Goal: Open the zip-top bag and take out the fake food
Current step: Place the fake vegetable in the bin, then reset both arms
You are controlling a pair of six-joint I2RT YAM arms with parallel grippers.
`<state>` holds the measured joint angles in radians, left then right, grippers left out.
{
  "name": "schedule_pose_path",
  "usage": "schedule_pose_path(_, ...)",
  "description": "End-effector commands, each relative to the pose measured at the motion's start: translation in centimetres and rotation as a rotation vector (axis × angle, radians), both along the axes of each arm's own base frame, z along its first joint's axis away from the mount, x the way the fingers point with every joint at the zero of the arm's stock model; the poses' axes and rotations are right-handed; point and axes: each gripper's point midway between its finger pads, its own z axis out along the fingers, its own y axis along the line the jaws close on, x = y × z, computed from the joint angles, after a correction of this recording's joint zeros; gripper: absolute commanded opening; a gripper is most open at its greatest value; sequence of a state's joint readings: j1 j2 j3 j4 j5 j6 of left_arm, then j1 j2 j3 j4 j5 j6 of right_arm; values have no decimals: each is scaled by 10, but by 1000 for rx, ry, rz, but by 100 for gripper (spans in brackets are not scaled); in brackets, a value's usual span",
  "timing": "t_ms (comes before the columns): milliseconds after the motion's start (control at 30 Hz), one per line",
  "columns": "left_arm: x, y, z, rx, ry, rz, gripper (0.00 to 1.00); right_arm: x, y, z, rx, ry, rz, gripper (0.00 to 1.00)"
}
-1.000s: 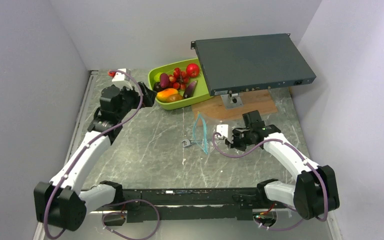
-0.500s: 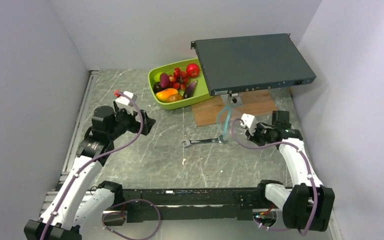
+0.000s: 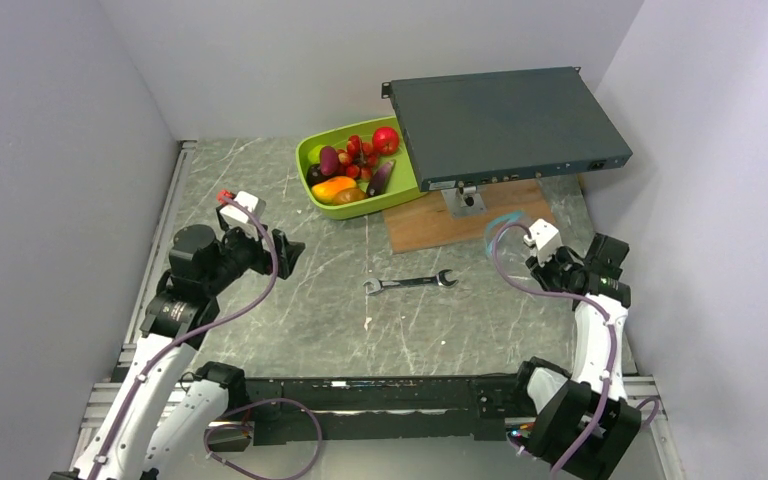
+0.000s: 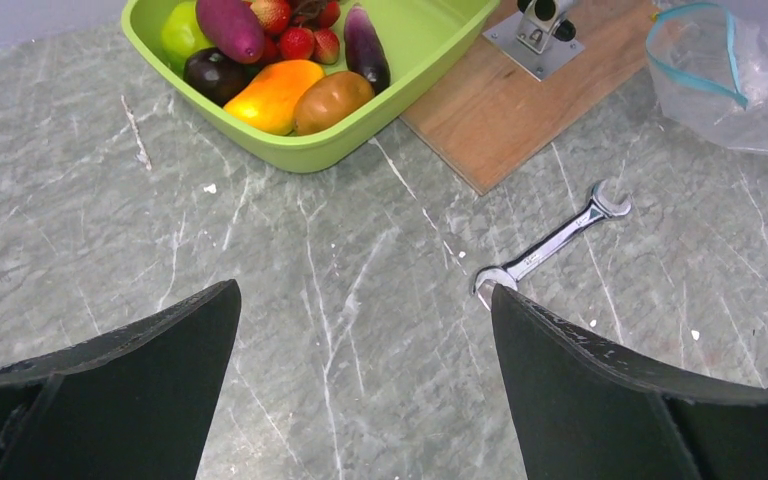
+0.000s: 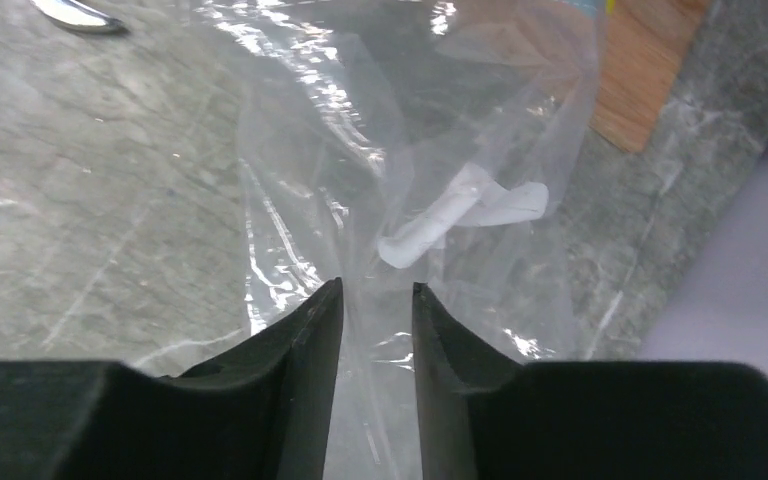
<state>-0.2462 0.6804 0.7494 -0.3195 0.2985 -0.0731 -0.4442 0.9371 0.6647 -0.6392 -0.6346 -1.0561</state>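
Right claw (image 5: 377, 290): fingers parted by a narrow gap, and the clear film of the zip-top bag (image 5: 410, 120) runs through that gap. Cannot tell whether the film is pinched. The bag is up off the tabletop (image 5: 80, 200). Its far edge is at the corner of the wooden board (image 5: 650, 70), close to the right wall. A white paper slip (image 5: 460, 215) shows through the film. In the left wrist view the blue zip strip curves in an open loop.

Left claw (image 4: 365, 300): fingers spread wide, gripping nothing, hanging over bare tabletop. There is open room ahead of it up to the tray's near rim.

Fake food (image 4: 275, 95): piled in the lime-green tray (image 4: 300, 158), well apart from the bag. The tray sits just beside the board's left edge.

Wrench (image 4: 550, 245): flat on the tabletop between the two claws, apart from the board's near edge.

Dark flat box (image 3: 505, 125): on a stand over the board, its left edge overhanging the tray's right rim.
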Motion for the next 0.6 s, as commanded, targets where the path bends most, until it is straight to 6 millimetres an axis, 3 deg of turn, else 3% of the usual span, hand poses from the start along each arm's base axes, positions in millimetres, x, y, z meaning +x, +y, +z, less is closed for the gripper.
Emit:
schedule_pose_path(0,-2,-1,16,-1,-70,-16,100,12,-25,12,-23,-77,-128,44)
schedule_pose_path(267,-6,-4,20,-8,-73,-35,100,1,-12,49,90,-190,-128,98)
schedule_pose_path(567,1,7,21,2,-81,8,100,-3,5,110,369,-254,-312,100)
